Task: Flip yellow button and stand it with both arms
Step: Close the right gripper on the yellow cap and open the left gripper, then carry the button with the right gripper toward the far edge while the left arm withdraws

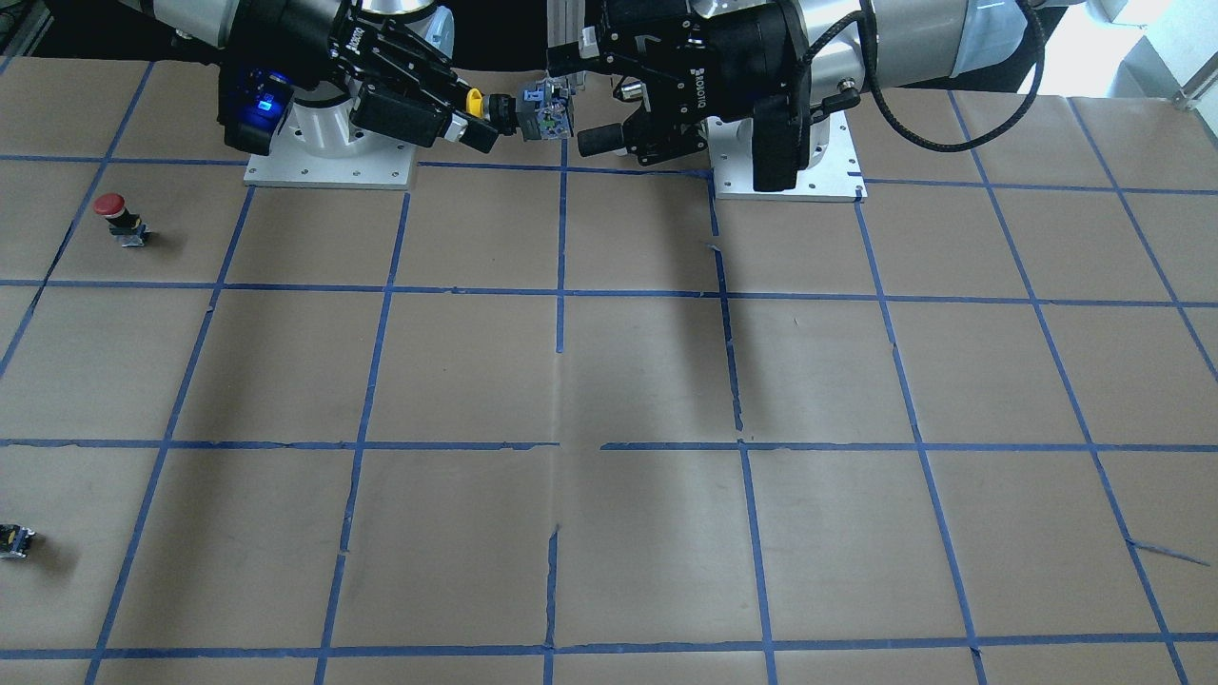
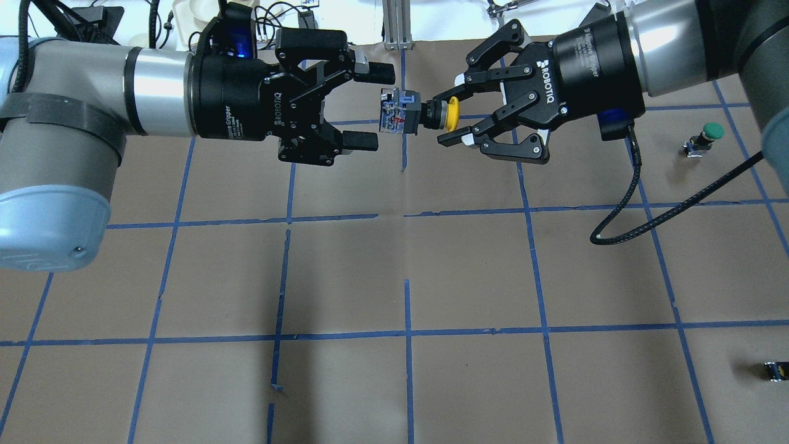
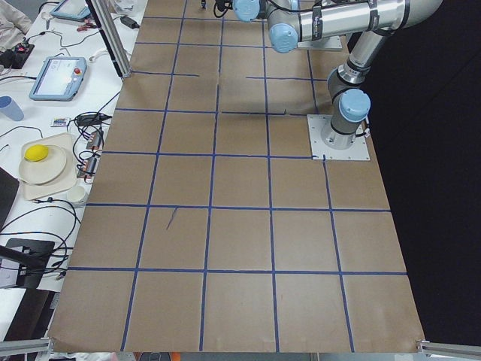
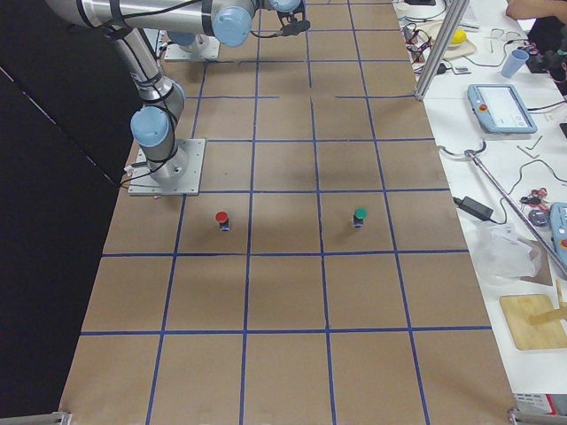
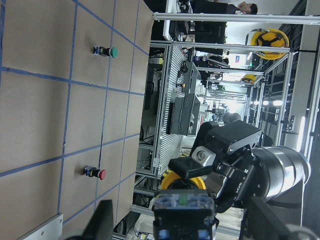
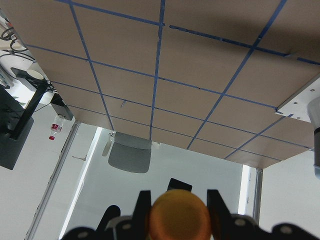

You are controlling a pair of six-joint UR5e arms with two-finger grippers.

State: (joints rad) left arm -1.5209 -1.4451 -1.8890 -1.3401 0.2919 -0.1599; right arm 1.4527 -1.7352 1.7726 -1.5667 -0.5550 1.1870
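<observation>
The yellow button (image 2: 453, 115) hangs level in mid-air over the middle of the table. Its yellow cap points at my right gripper. Its grey-and-black switch body (image 2: 399, 115) points at my left gripper. My right gripper (image 2: 444, 118) is shut on the button at the cap and neck; it also shows in the front view (image 1: 481, 112). My left gripper (image 2: 377, 108) is open, its fingertips just short of the switch body on either side. The left wrist view shows the body (image 5: 182, 212) between my open fingers (image 5: 102, 222). The right wrist view shows the cap (image 6: 180, 216) between the pads.
A red-capped button (image 1: 114, 214) stands on the table on my right side. A green-capped button (image 2: 709, 134) stands farther out on the right. The arm bases' plates (image 1: 328, 171) sit at the robot side.
</observation>
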